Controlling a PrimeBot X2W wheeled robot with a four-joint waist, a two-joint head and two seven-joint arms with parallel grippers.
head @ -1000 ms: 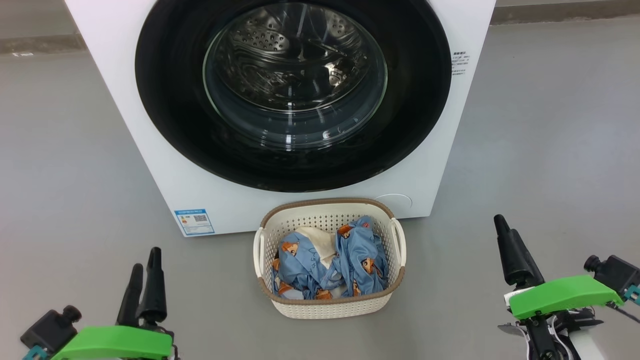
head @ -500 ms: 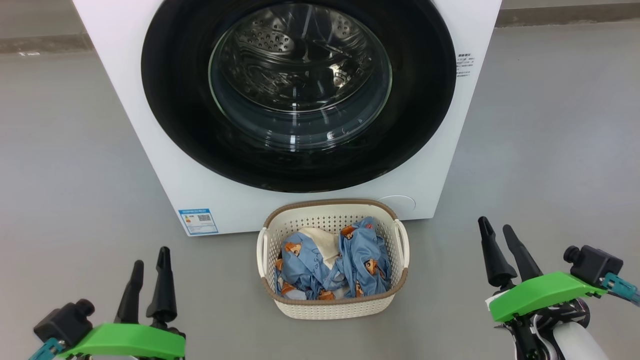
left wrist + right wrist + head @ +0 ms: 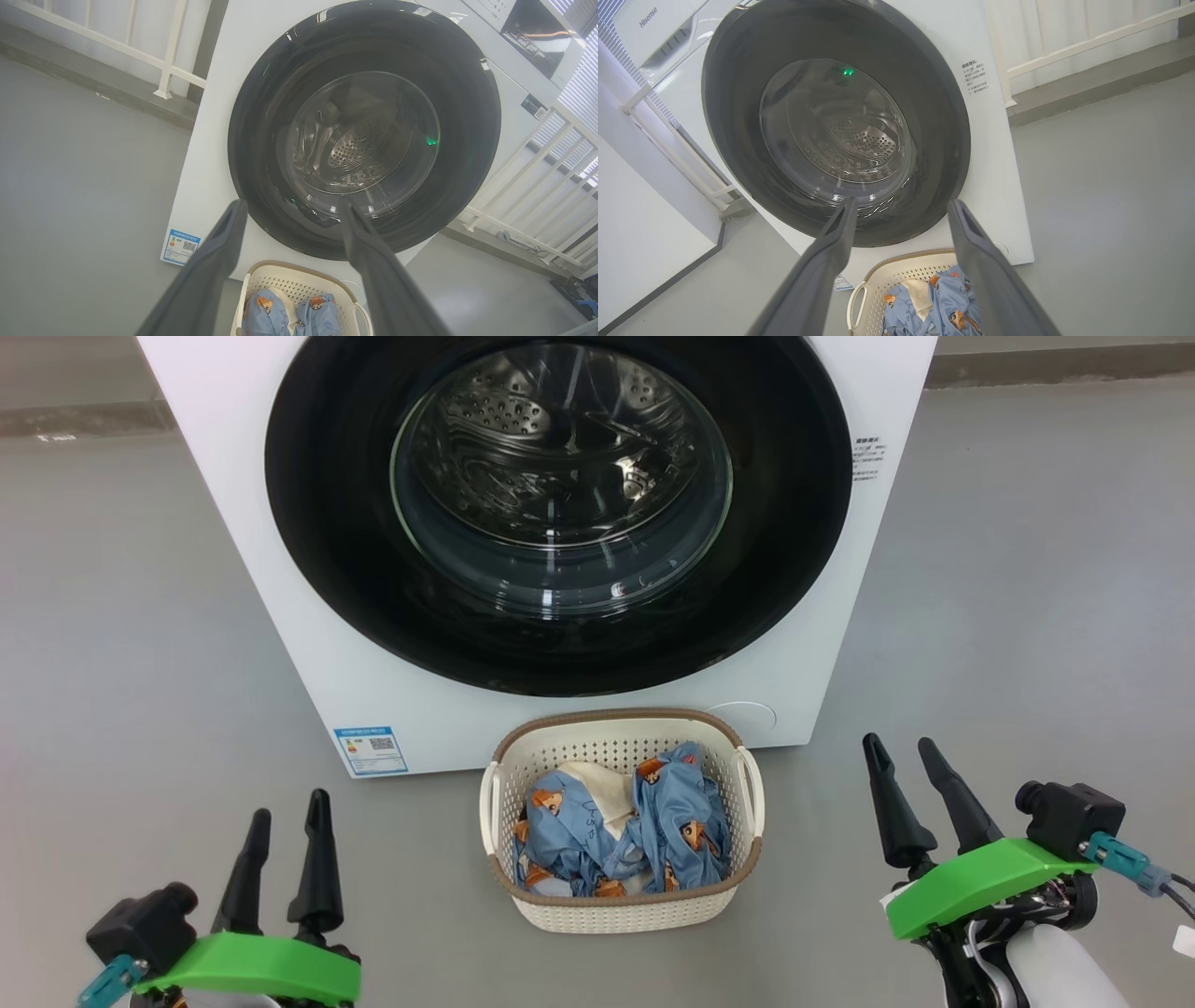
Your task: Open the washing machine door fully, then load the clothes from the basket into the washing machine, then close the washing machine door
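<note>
The washing machine [image 3: 280,644] is placed on a grey floor [image 3: 121,663], with its front turned toward the robot. The washing machine door [image 3: 317,523] is seen seated flush in the white front, i.e. closed. The perforated steel drum [image 3: 551,439] can be made out through the glass bowl [image 3: 560,551].

A blue label sticker [image 3: 372,749] is fixed at the lower left corner of the front. A small printed text label [image 3: 866,457] is fixed at the right edge, and a round cover [image 3: 747,714] is set in at the lower right.

The basket [image 3: 616,910] is placed on the floor directly below the door's lower arc, close against the machine. Whether it touches the front cannot be determined. The clothes [image 3: 672,831] are heaped inside it, blue printed pieces around a cream cloth [image 3: 602,789].

The left gripper [image 3: 289,805] is held low, to the left of the basket and well apart from it. Its fingers are spread and nothing is held between them. The right gripper [image 3: 899,742] is held to the right of the basket, likewise spread and holding nothing. In both wrist views the basket is seen between the fingers and the machine.

A white railing [image 3: 173,46] is seen behind the machine on both sides.
</note>
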